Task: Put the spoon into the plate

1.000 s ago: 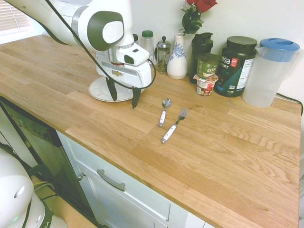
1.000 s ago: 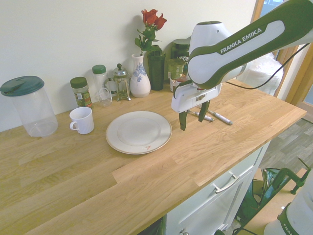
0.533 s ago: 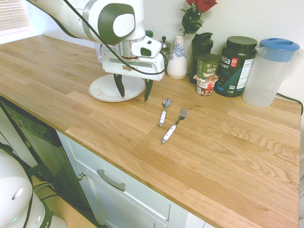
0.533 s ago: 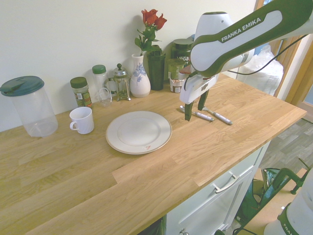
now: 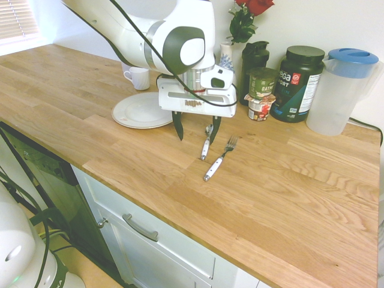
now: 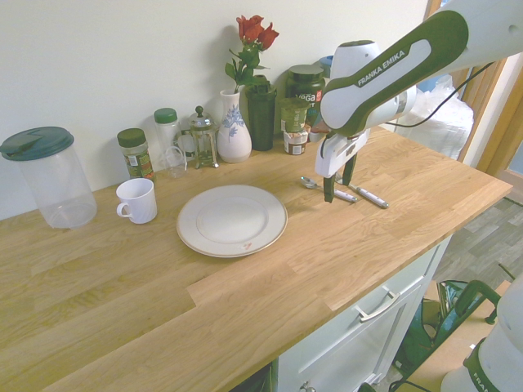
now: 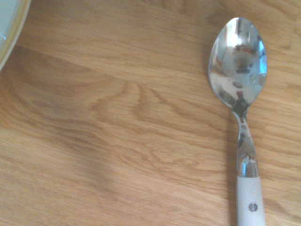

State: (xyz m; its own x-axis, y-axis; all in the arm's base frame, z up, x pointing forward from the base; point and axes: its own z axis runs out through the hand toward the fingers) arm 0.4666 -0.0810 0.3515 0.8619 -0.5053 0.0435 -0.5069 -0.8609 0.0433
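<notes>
We see the spoon [image 5: 206, 144] lying flat on the wooden counter [image 5: 288, 180], well clear of its front edge, with bare wood between it and the plate [image 5: 141, 111] and the fork [image 5: 219, 159] just beside it on the far side from the plate. Our gripper [image 5: 196, 127], over the plate's rim a second ago, now hangs above the spoon. Its fingers are spread apart, empty, touching nothing.

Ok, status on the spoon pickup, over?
Gripper open, empty, hovering at the spoon. Spoon flat on the counter, not yet gripped. Fork close alongside it. Plate empty.
</notes>
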